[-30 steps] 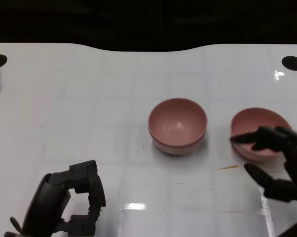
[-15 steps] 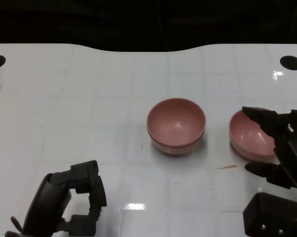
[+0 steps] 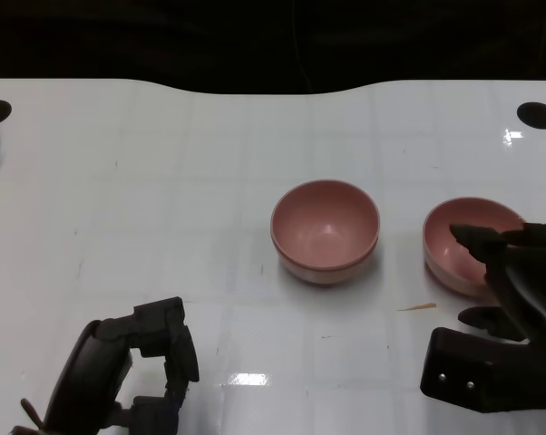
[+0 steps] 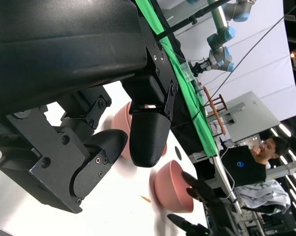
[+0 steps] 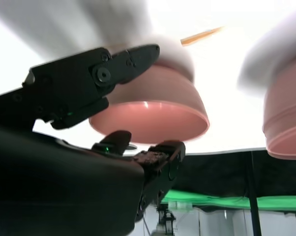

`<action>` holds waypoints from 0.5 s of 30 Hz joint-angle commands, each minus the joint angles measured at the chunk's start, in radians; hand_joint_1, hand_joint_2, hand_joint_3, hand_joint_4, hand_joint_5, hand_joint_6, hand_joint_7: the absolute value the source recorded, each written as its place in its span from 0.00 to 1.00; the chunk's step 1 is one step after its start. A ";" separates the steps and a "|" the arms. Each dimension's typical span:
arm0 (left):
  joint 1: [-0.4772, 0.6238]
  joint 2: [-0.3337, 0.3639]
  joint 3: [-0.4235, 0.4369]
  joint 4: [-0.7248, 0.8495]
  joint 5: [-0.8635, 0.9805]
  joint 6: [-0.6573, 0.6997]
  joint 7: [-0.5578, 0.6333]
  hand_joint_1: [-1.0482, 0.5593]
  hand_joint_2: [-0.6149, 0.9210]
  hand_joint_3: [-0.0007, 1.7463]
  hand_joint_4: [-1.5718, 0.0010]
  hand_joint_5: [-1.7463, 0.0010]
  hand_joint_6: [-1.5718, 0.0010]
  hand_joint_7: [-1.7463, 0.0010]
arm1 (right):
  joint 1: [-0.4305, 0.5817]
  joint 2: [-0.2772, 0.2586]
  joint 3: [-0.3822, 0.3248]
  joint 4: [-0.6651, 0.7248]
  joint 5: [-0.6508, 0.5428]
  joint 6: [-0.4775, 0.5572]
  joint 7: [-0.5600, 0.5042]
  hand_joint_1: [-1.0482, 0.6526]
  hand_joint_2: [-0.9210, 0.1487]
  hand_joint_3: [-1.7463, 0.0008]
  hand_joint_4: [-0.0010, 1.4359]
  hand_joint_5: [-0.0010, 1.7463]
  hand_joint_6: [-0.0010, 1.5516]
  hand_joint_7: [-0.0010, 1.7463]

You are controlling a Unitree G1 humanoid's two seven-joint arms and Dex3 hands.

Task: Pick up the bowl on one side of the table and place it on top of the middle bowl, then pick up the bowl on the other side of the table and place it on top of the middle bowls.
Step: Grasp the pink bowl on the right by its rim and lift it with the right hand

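Step one, side bowl (image 3: 462, 246) at 3 o'clock of middle bowl (image 3: 326, 228) — right hand (image 3: 513, 276) spread at its rim, ungrasped — next: clasp and lift.

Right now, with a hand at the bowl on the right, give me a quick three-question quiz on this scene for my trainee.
1. True or false: the left hand holds a bowl.
2. Which hand reaches the side bowl? A left, B right, C neither.
3. Fill in: the middle bowl is ___ in colour.
Key: 1 false, it holds nothing. 2 B, the right hand. 3 pink.
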 commanded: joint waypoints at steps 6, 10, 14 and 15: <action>0.010 0.004 0.012 -0.017 -0.010 -0.007 -0.012 0.62 0.63 0.88 0.38 0.00 0.46 0.08 | -0.128 -0.010 0.066 0.248 0.044 -0.041 -0.135 0.43 0.05 1.00 0.37 0.18 0.40 0.02; 0.011 0.001 0.017 -0.020 0.007 -0.015 -0.005 0.63 0.62 0.88 0.39 0.00 0.46 0.08 | -0.209 -0.017 0.106 0.407 0.065 -0.158 -0.254 0.53 0.03 1.00 0.68 0.46 0.72 0.09; 0.012 0.000 0.019 -0.018 0.006 -0.017 -0.008 0.63 0.61 0.88 0.39 0.00 0.46 0.08 | -0.284 -0.021 0.155 0.535 0.054 -0.236 -0.353 0.54 0.06 0.89 0.63 0.96 0.59 0.69; 0.012 0.000 0.018 -0.017 0.003 -0.014 -0.011 0.63 0.61 0.88 0.39 0.00 0.45 0.09 | -0.298 -0.020 0.165 0.556 0.053 -0.245 -0.371 0.54 0.08 0.86 0.63 0.98 0.52 0.83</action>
